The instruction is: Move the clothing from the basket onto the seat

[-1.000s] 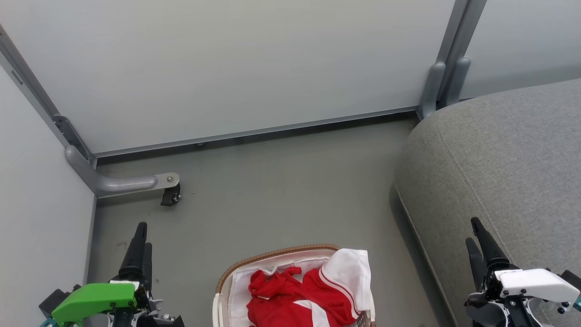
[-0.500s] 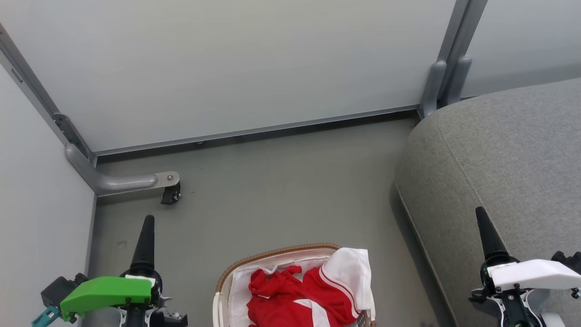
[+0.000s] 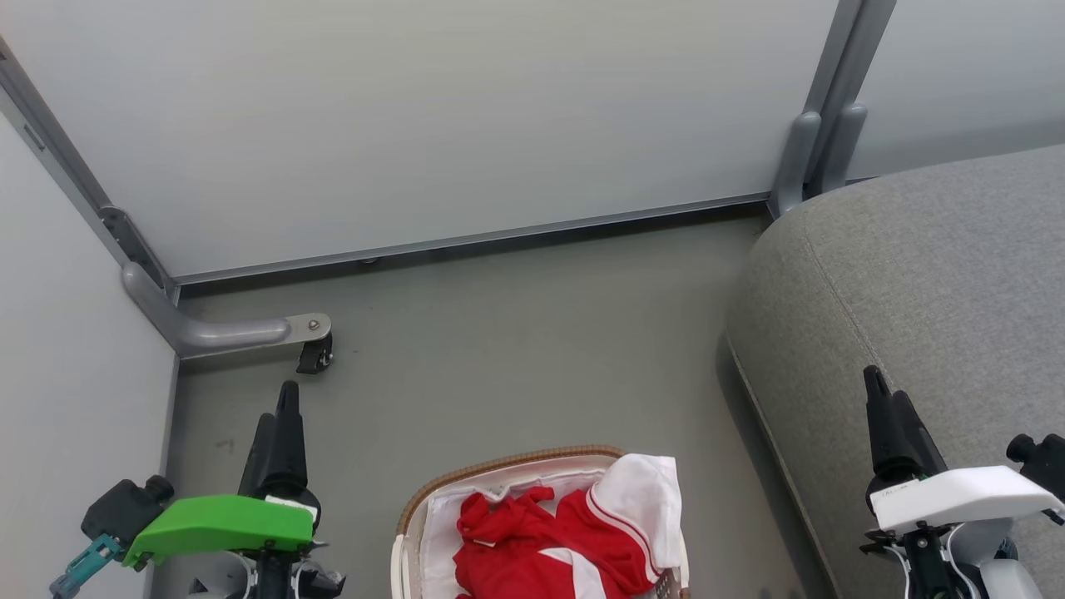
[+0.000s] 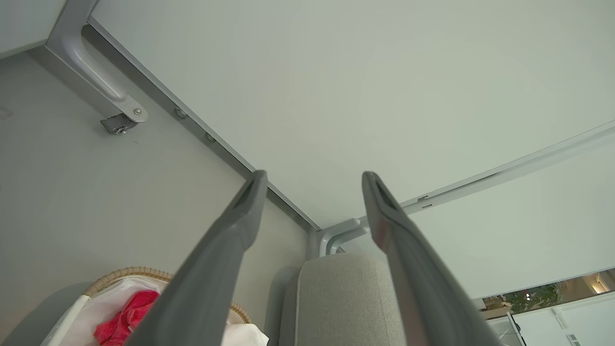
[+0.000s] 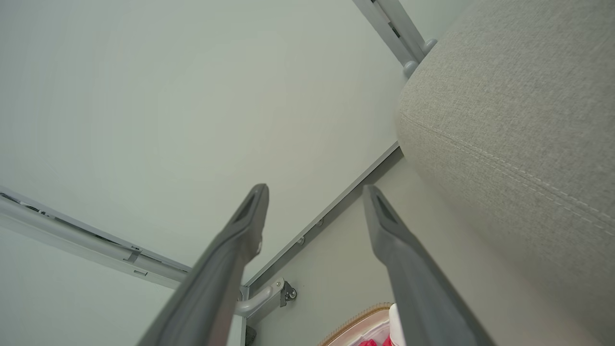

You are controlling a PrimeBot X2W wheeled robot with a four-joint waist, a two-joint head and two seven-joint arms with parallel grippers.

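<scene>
Down at the bottom edge of the head view, the clothing (image 3: 541, 545) lies heaped inside the basket (image 3: 499, 466). It is bright red sportswear with white panels and thin white stripes. One white panel (image 3: 645, 499) is draped up over the basket's right rim. A white liner (image 3: 434, 532) shows between the garments and the brown woven rim. The basket stands on the grey floor (image 3: 516, 333), and only its far half is in the picture.

To the right of the basket, across a strip of floor, stands the grey fabric sofa (image 3: 915, 274). Its edge is rounded, a stitched seam runs along it, and nothing lies on the part that shows.

The left tool (image 3: 277, 401) hangs over the floor to the left of the basket, touching nothing. In its wrist view its two dark fingers stand well apart with only wall and sofa between them, so it is open and empty. The right tool (image 3: 882, 384) hovers in front of the sofa's near edge. Its wrist view shows the same wide gap between the fingers, again with nothing held.

Beyond the floor, pale partition panels (image 3: 416, 125) meet in a corner at the left. A grey metal foot with a small black caster (image 3: 314, 356) juts out from that corner.
</scene>
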